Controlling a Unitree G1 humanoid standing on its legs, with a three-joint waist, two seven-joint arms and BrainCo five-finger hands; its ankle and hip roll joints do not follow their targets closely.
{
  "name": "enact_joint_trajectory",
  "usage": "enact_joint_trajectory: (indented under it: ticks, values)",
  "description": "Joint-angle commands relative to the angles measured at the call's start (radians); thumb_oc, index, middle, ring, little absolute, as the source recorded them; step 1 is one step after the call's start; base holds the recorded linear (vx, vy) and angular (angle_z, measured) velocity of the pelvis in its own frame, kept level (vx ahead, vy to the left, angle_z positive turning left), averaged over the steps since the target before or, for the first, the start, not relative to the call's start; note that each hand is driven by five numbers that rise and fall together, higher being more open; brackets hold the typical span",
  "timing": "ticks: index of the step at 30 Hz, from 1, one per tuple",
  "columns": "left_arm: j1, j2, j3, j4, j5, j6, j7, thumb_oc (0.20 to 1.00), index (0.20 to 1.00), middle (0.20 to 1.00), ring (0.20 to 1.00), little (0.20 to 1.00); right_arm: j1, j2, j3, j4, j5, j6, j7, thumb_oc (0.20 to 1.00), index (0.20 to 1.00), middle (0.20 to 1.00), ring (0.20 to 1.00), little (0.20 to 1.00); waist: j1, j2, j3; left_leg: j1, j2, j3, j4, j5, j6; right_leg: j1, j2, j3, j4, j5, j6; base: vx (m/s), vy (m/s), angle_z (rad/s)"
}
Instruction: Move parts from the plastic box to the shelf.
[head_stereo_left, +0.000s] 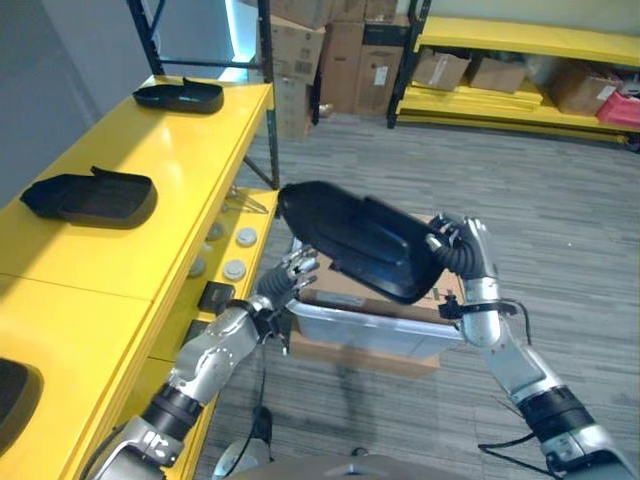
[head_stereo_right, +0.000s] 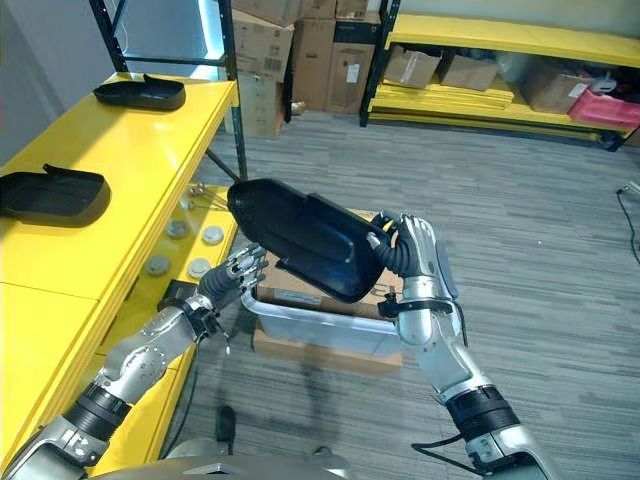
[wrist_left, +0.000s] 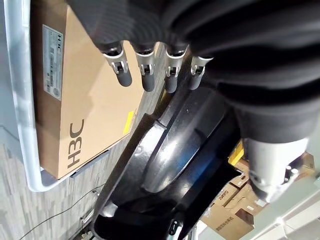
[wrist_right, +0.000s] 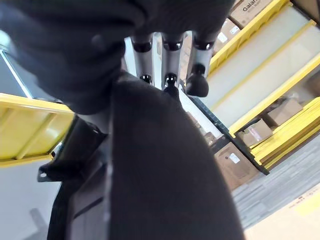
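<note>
Black and glossy, the big moulded part (head_stereo_left: 360, 245) is held up in the air above the plastic box (head_stereo_left: 375, 330), which sits on a cardboard carton (head_stereo_left: 365, 355) on the floor. Its long axis runs from about 10 o'clock to 4 o'clock in the head views, with the narrower rounded nose pointed up toward the yellow shelf (head_stereo_left: 150, 190) and the wider end gripped by the right hand (head_stereo_right: 415, 262). That hand's fingers are curled around the part's wide end, and in the right wrist view the fingertips (wrist_right: 171, 85) are pressed against the dark surface. The left hand (head_stereo_left: 288, 276) is seen just below the part at roughly 7 o'clock of it, fingers loosely extended and slightly spread, nothing pinched. Three similar black parts (head_stereo_left: 90, 197) (head_stereo_left: 180, 95) are already laid on the shelf top, well apart.
</note>
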Motion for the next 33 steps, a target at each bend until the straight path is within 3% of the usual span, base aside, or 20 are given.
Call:
enact_joint_trajectory:
  ticks: [1, 10, 21, 22, 23, 25, 29, 30, 33]
  values:
    - [-0.108, -0.013, -0.026, 0.011, -0.007, -0.036, 0.002, 1.0, 1.0, 1.0, 1.0, 1.0, -0.148, 0.028, 0.015, -0.002, 0.017, -0.115, -0.033, 0.2, 0.2, 0.2, 0.2, 0.2, 0.024, -0.031, -0.03, 0.119, -0.024, 0.016, -0.002, -0.191, 0.031, -0.047, -0.014, 0.014, 0.019, 0.0, 0.001, 0.0, 0.0, 0.0]
    - [-0.13, -0.044, -0.034, 0.049, 0.018, -0.071, 0.076, 1.0, 1.0, 1.0, 1.0, 1.0, -0.178, 0.086, 0.087, -0.094, 0.036, -0.136, 0.0, 0.2, 0.2, 0.2, 0.2, 0.2, 0.022, -0.031, -0.026, 0.12, -0.024, 0.018, -0.002, -0.194, 0.034, -0.052, -0.01, 0.022, 0.023, -0.005, -0.002, 0.0, 0.0, 0.0]
    - [-0.149, -0.094, 0.019, 0.09, 0.071, -0.304, 0.297, 1.0, 1.0, 1.0, 1.0, 1.0, -0.102, 0.2, 0.173, -0.169, 0.155, -0.111, 0.073, 0.2, 0.2, 0.2, 0.2, 0.2, 0.007, -0.037, -0.015, 0.114, -0.02, 0.017, -0.002, -0.191, 0.03, -0.059, -0.002, 0.031, 0.026, -0.01, -0.01, -0.01, -0.003, 0.0]
    - [-0.153, -0.099, 0.017, 0.097, 0.053, -0.33, 0.291, 0.335, 0.335, 0.335, 0.335, 0.335, -0.093, 0.208, 0.182, -0.164, 0.175, -0.12, 0.076, 0.2, 0.2, 0.2, 0.2, 0.2, 0.004, -0.036, -0.013, 0.113, -0.02, 0.017, -0.002, -0.189, 0.029, -0.061, -0.001, 0.032, 0.026, -0.009, -0.01, -0.04, -0.004, -0.03]
    - [-0.154, -0.1, 0.017, 0.095, 0.051, -0.337, 0.294, 0.2, 0.2, 0.2, 0.2, 0.2, -0.092, 0.212, 0.186, -0.161, 0.18, -0.122, 0.077, 0.2, 0.2, 0.2, 0.2, 0.2, 0.003, -0.036, -0.012, 0.112, -0.02, 0.017, -0.002, -0.189, 0.028, -0.061, -0.001, 0.032, 0.026, -0.009, -0.01, -0.04, 0.0, -0.03]
    - [-0.166, -0.111, 0.017, 0.093, 0.026, -0.37, 0.259, 0.2, 0.2, 0.2, 0.2, 0.2, -0.093, 0.229, 0.205, -0.156, 0.199, -0.129, 0.088, 0.2, 0.2, 0.2, 0.2, 0.2, 0.0, -0.035, -0.008, 0.111, -0.019, 0.017, -0.002, -0.187, 0.027, -0.063, 0.0, 0.033, 0.025, -0.008, -0.011, -0.05, 0.0, -0.03]
    - [-0.173, -0.119, -0.001, 0.087, 0.012, -0.355, 0.19, 0.2, 0.2, 0.2, 0.2, 0.2, -0.095, 0.24, 0.222, -0.161, 0.203, -0.143, 0.097, 0.2, 0.2, 0.2, 0.2, 0.2, -0.003, -0.035, -0.005, 0.11, -0.018, 0.018, -0.002, -0.186, 0.026, -0.063, 0.0, 0.034, 0.025, -0.008, -0.013, -0.02, -0.006, -0.01]
    - [-0.18, -0.118, -0.029, 0.079, 0.02, -0.315, 0.092, 0.2, 0.2, 0.2, 0.2, 0.2, -0.104, 0.247, 0.234, -0.162, 0.222, -0.175, 0.12, 0.2, 0.2, 0.2, 0.2, 0.2, -0.002, -0.034, -0.004, 0.109, -0.017, 0.02, -0.002, -0.186, 0.026, -0.063, 0.0, 0.033, 0.026, -0.01, -0.014, -0.04, -0.024, -0.01]
    - [-0.183, -0.109, -0.051, 0.07, 0.034, -0.294, 0.021, 0.2, 0.2, 0.2, 0.2, 0.2, -0.117, 0.253, 0.243, -0.161, 0.269, -0.195, 0.164, 0.2, 0.2, 0.2, 0.2, 0.2, 0.001, -0.032, -0.004, 0.109, -0.015, 0.019, -0.002, -0.186, 0.025, -0.063, 0.0, 0.03, 0.029, -0.013, -0.015, -0.03, -0.04, 0.0]
